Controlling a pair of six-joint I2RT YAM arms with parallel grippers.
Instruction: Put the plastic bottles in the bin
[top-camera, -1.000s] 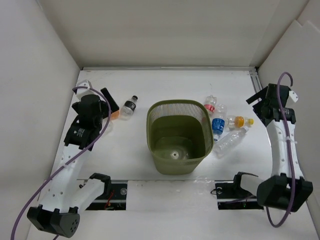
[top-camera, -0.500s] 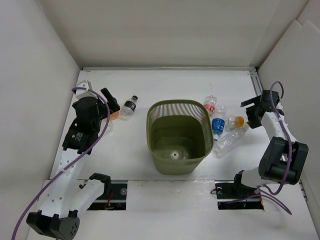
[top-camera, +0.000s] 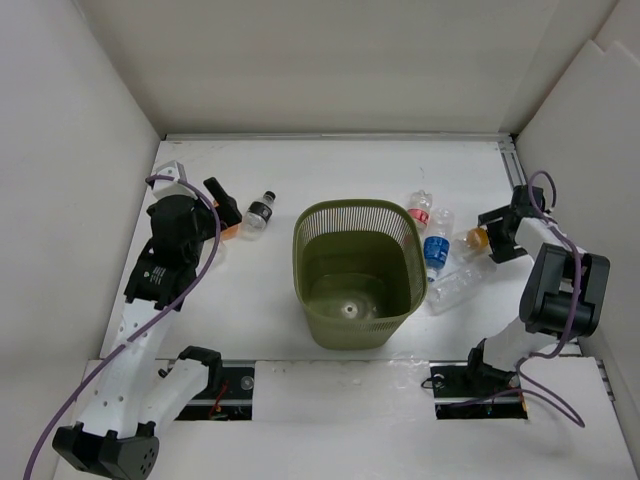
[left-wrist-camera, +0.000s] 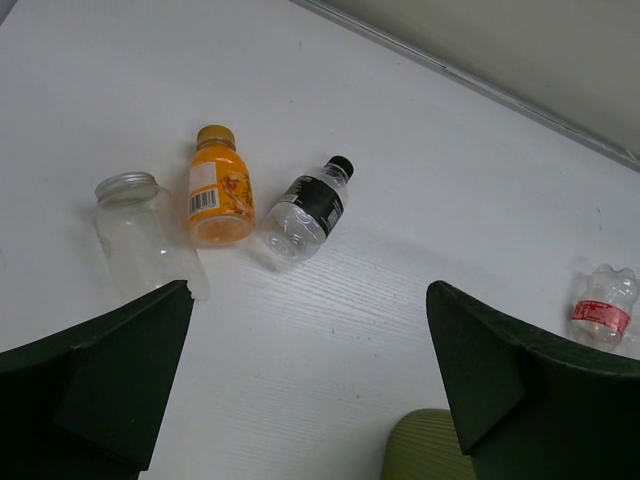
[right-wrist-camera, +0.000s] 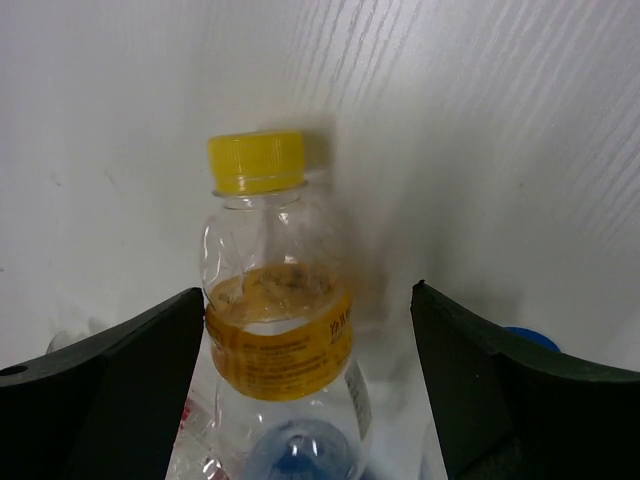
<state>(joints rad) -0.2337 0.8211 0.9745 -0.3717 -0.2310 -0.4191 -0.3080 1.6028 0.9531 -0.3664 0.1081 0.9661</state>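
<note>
The olive-green mesh bin (top-camera: 300, 240) stands mid-table; its rim shows in the left wrist view (left-wrist-camera: 430, 445). My left gripper (top-camera: 222, 203) is open and empty (left-wrist-camera: 308, 290) above bare table, short of a black-labelled bottle (left-wrist-camera: 308, 205), an orange bottle (left-wrist-camera: 220, 187) and a clear jar-like bottle (left-wrist-camera: 140, 240). Right of the bin lie a red-labelled bottle (top-camera: 420, 208), a blue-labelled bottle (top-camera: 435, 250) and a clear bottle (top-camera: 458, 283). My right gripper (top-camera: 487, 238) is open, its jaws either side of a yellow-capped, orange-labelled bottle (right-wrist-camera: 275, 300).
White walls close in the table on the left, back and right. A metal rail (top-camera: 512, 165) runs along the right edge. A blue cap (right-wrist-camera: 530, 340) lies just right of the orange-labelled bottle. The red-labelled bottle also shows in the left wrist view (left-wrist-camera: 602, 308).
My right arm has swung down and inward, bringing its gripper from the right wall onto the yellow-capped bottle. My left gripper has shifted only slightly.
</note>
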